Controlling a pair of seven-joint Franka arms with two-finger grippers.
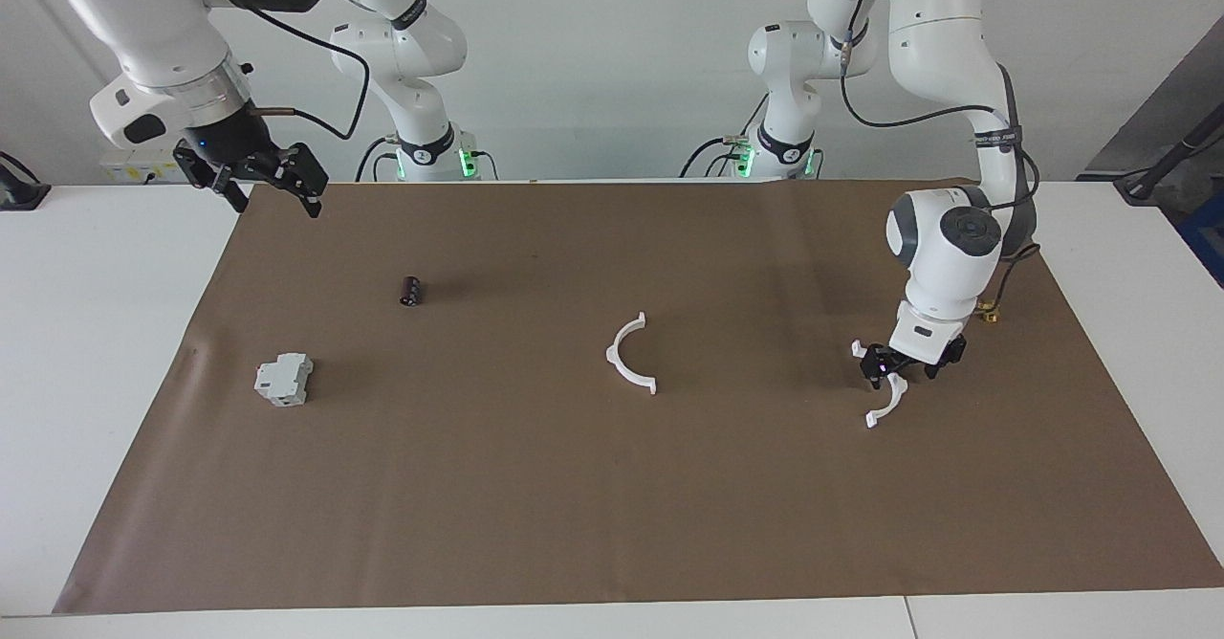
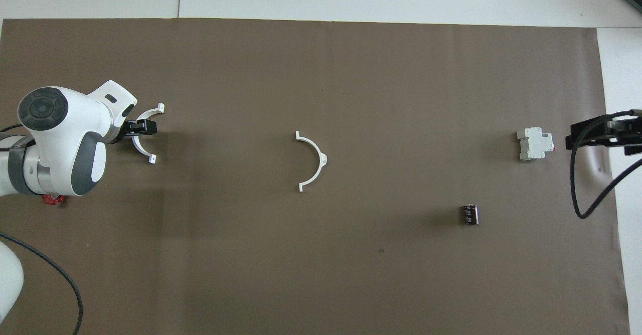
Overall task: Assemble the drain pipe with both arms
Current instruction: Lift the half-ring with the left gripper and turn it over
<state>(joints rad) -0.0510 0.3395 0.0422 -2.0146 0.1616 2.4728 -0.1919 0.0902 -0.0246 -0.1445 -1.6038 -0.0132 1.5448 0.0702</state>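
The drain pipe lies on the brown mat [image 1: 497, 486] as two separate white half-rings. One half-ring [image 1: 626, 357] [image 2: 315, 162] rests alone in the middle of the mat. The other half-ring [image 1: 894, 400] [image 2: 141, 149] lies toward the left arm's end. My left gripper [image 1: 902, 371] [image 2: 150, 127] is low over this piece, open, with a finger on each side of its arc; the arc's middle is hidden under it. My right gripper [image 1: 268, 185] [image 2: 602, 137] hangs open and empty in the air above the mat's edge at the right arm's end.
A grey boxy block [image 1: 284, 380] [image 2: 535, 144] and a small black cylinder [image 1: 411, 291] [image 2: 470, 214] lie toward the right arm's end. A small red and brass part [image 1: 990, 312] [image 2: 51, 199] sits beside the left arm's wrist.
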